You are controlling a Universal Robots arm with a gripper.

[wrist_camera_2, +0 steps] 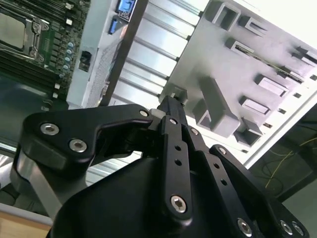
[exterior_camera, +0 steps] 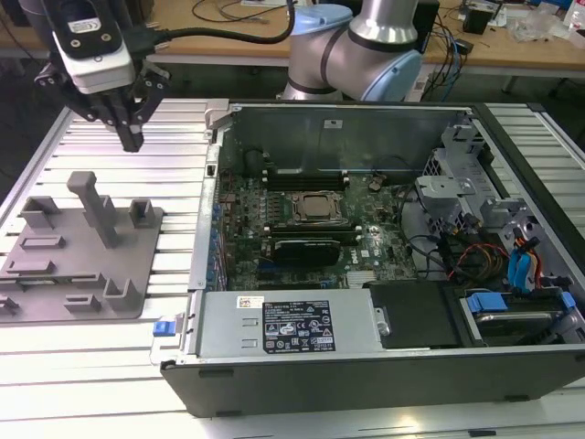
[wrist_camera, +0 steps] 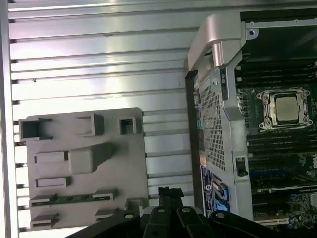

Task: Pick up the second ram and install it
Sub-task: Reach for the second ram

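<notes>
1. Ribbed aluminium desk (exterior_camera: 110,174) below; wooden bench (exterior_camera: 521,50) strewn with cables in the background.
2. At the exterior view's left: black tool (exterior_camera: 132,139) under a white wrist housing, raised over the desk at the right edge of the grey fixture (exterior_camera: 82,251). Fingers pressed together into one point, pinching nothing; same closed look in both wrist views.
3. Below it, the grey fixture: a flat plate lying on the desk, with one upright post and several small pockets and slots.
4. In the first wrist view: second ram (wrist_camera: 74,199), a slim greenish strip seated in a long narrow slot of the fixture between small end blocks. Apart from the tool, not touched by it.
5. In the middle: open computer case (exterior_camera: 366,375), lying on its side, with the motherboard (exterior_camera: 384,233) exposed.
6. Inside: silver-topped processor (exterior_camera: 315,208) in its socket; memory slots (exterior_camera: 302,174) just beyond it, filled or not cannot be told; broad black card (exterior_camera: 306,249) just in front; labelled power supply (exterior_camera: 283,325) against the near wall.
7. Behind the case: pale blue and grey joints of the robot arm (exterior_camera: 366,41).
8. At the exterior view's right: grey drive cage (exterior_camera: 448,197), red and orange wires (exterior_camera: 475,261), blue tabs (exterior_camera: 519,270) by the case's end wall.
</notes>
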